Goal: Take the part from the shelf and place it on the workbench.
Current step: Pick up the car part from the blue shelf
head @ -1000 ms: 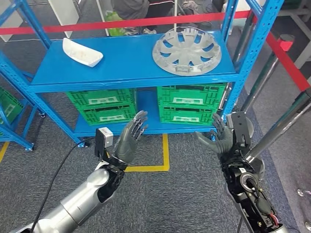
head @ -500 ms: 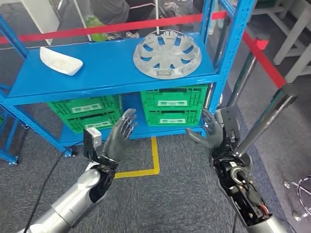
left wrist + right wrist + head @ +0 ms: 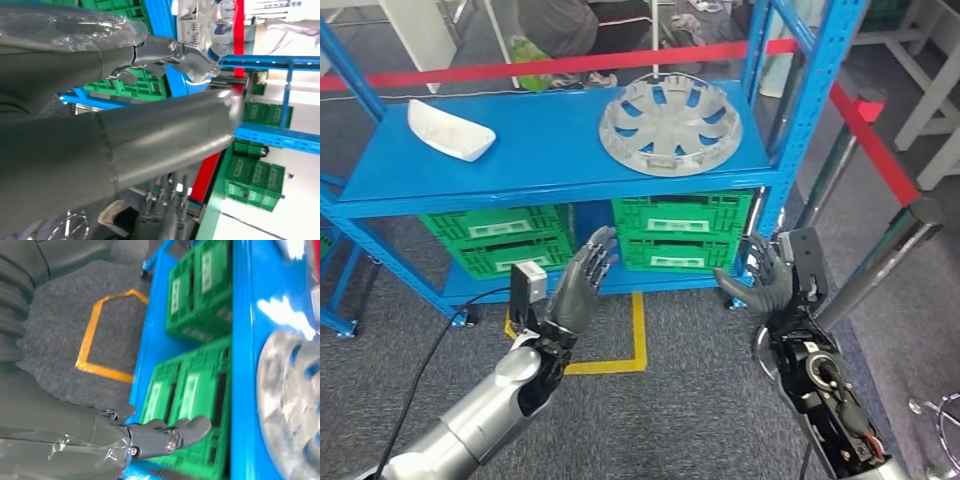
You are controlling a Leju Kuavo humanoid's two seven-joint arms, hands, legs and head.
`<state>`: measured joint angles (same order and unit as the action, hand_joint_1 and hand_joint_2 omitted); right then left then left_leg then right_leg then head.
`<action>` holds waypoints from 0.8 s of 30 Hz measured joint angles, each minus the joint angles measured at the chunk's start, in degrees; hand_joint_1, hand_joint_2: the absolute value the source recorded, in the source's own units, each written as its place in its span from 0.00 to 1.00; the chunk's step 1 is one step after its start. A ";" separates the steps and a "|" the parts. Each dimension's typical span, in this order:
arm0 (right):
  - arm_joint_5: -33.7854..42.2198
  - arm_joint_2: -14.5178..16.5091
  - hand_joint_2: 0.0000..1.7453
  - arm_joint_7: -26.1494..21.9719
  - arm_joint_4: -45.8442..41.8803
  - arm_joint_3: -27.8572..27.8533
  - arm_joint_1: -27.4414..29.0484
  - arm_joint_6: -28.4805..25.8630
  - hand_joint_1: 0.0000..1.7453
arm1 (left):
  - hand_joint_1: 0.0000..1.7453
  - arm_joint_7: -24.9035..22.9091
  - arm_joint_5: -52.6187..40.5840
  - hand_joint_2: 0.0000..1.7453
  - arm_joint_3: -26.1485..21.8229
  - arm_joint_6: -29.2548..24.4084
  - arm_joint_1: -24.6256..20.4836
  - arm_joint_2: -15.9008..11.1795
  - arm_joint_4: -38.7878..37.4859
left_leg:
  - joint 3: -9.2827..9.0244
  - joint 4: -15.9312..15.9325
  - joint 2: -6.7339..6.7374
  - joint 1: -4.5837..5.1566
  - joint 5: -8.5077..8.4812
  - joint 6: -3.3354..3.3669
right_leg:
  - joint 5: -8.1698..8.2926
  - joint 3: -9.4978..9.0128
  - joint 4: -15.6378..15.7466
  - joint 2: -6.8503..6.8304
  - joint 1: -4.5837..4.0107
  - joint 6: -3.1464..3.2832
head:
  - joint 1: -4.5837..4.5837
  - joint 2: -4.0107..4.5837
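Note:
A silver wheel cover (image 3: 670,124) lies flat on the blue shelf's upper board (image 3: 546,150), toward its right end; its edge also shows blurred in the right wrist view (image 3: 290,405). My left hand (image 3: 580,282) is raised below the board's front edge, fingers spread, holding nothing. My right hand (image 3: 765,280) is raised at the same height near the shelf's right post, fingers apart and empty. The two palms face each other, both lower than the wheel cover and in front of it.
A white curved part (image 3: 448,131) lies at the board's left end. Green crates (image 3: 675,230) fill the lower shelf. Red barrier tape (image 3: 569,63) runs behind, with a person beyond it. Yellow floor tape (image 3: 637,340) marks the grey carpet. A metal pole (image 3: 878,262) slants at the right.
The whole view has shifted, so the camera moved and the shelf now sits further left. Both hands stay raised and open, in much the same pose.

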<state>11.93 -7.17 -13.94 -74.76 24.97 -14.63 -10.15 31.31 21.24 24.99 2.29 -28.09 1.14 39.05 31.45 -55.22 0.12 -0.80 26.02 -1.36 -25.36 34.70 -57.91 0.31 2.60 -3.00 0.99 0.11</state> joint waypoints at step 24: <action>1.86 -0.33 1.00 1.37 1.27 0.05 -2.44 2.92 0.00 | 0.00 -0.71 0.90 0.00 -0.09 -1.66 1.86 -1.37 0.96 | -0.23 2.92 -0.33 1.34 -2.79 3.20 | -5.64 3.91 -11.30 0.09 -0.96 -0.56 | 1.59 0.00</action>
<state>13.79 -7.51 -12.57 -73.49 25.03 -17.07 -7.23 30.60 22.14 24.89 0.63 -26.22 -0.23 40.00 31.22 -52.30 -0.22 0.54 23.23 1.84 -31.00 38.62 -69.21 0.39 1.64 -3.56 2.58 0.11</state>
